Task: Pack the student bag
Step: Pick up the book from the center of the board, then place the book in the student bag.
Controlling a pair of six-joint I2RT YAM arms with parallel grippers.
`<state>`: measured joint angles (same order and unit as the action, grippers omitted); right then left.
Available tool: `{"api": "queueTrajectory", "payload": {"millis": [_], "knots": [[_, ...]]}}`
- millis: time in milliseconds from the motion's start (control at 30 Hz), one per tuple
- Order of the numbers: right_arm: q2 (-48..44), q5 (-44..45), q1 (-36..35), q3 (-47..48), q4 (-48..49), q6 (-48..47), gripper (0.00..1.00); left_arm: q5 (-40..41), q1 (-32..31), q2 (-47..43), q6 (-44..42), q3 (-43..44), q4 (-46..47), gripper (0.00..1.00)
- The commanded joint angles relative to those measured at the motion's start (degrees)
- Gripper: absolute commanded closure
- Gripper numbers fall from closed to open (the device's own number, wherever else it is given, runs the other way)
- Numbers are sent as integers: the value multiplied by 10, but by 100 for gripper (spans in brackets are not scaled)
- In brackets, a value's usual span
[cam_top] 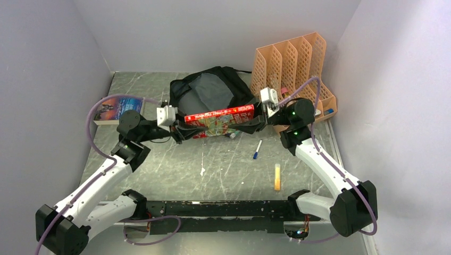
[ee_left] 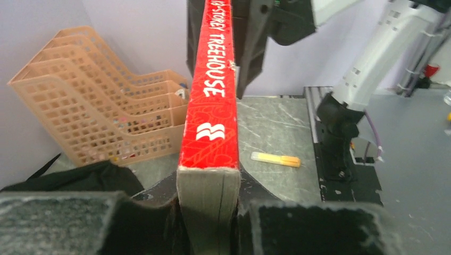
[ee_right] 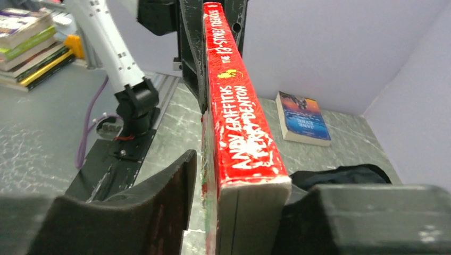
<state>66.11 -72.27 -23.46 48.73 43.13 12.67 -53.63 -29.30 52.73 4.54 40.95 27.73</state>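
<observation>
A red book (cam_top: 219,118) hangs spine-up above the table, just in front of the black student bag (cam_top: 210,90). My left gripper (cam_top: 181,127) is shut on the book's left end; in the left wrist view both fingers press its page block (ee_left: 207,212). My right gripper (cam_top: 256,116) straddles the right end. In the right wrist view one finger (ee_right: 159,212) stands a small gap off the cover (ee_right: 239,122), and the other lies against it. The bag also shows in the left wrist view (ee_left: 80,178) and the right wrist view (ee_right: 340,175).
An orange mesh file organiser (cam_top: 292,69) stands at the back right, beside the bag. A blue paperback (cam_top: 118,109) lies at the back left. A blue-tipped pen (cam_top: 257,149) and a yellow highlighter (cam_top: 277,176) lie on the table at front right.
</observation>
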Motion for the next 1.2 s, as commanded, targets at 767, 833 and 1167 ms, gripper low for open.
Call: {"api": "queueTrajectory", "payload": {"millis": [767,833,1167], "knots": [[9,648,1,24,-233,-51,29,465,36,56,94,143,-298,95],[50,641,-5,62,-288,-28,30,523,38,75,102,176,-349,95],[318,760,-140,320,-509,-152,20,771,42,85,226,248,-540,95]]}}
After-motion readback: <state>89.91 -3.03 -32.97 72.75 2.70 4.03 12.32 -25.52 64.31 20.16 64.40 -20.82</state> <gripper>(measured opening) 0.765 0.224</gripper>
